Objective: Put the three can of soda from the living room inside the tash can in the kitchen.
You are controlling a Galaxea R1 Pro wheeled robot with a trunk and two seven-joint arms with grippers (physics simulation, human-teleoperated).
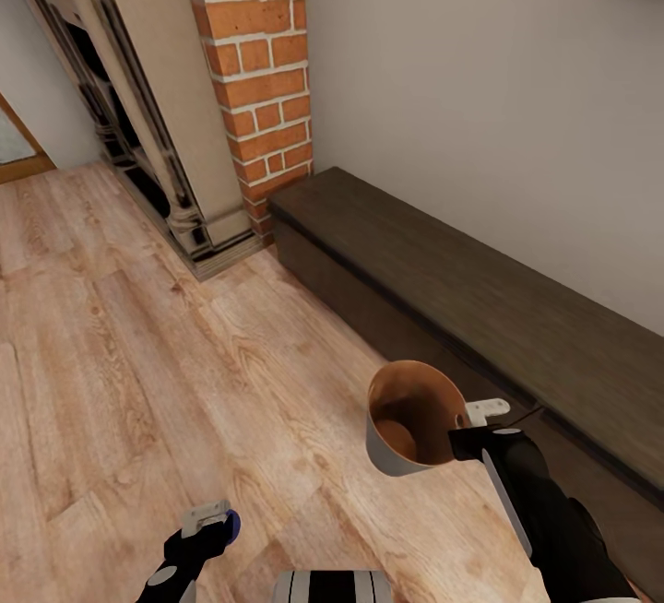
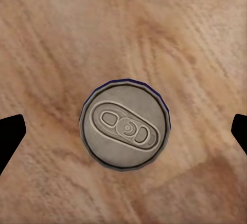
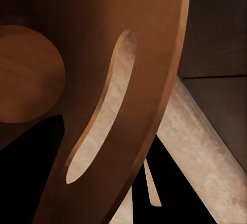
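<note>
The blue soda can (image 2: 125, 127) is seen from straight above, its silvery top facing the left wrist camera and wood floor around it. My left gripper (image 1: 207, 525) hangs over it, open, its dark fingertips (image 2: 10, 131) far out on either side and not touching the can. In the head view only a blue sliver of the can (image 1: 232, 522) peeks out beside that gripper. My right gripper (image 1: 472, 428) is shut on the rim of the trash can (image 1: 410, 419), held off the floor and tilted, with its brown inside showing. The bin's slotted wall (image 3: 154, 54) is close to the right wrist camera.
A long, low dark wood cabinet (image 1: 480, 308) runs along the wall on the right, close behind the bin. The red brick fireplace (image 1: 258, 77) and its pale surround (image 1: 175, 124) stand ahead on the left. Light tan wood floor (image 1: 138, 354) stretches to the left.
</note>
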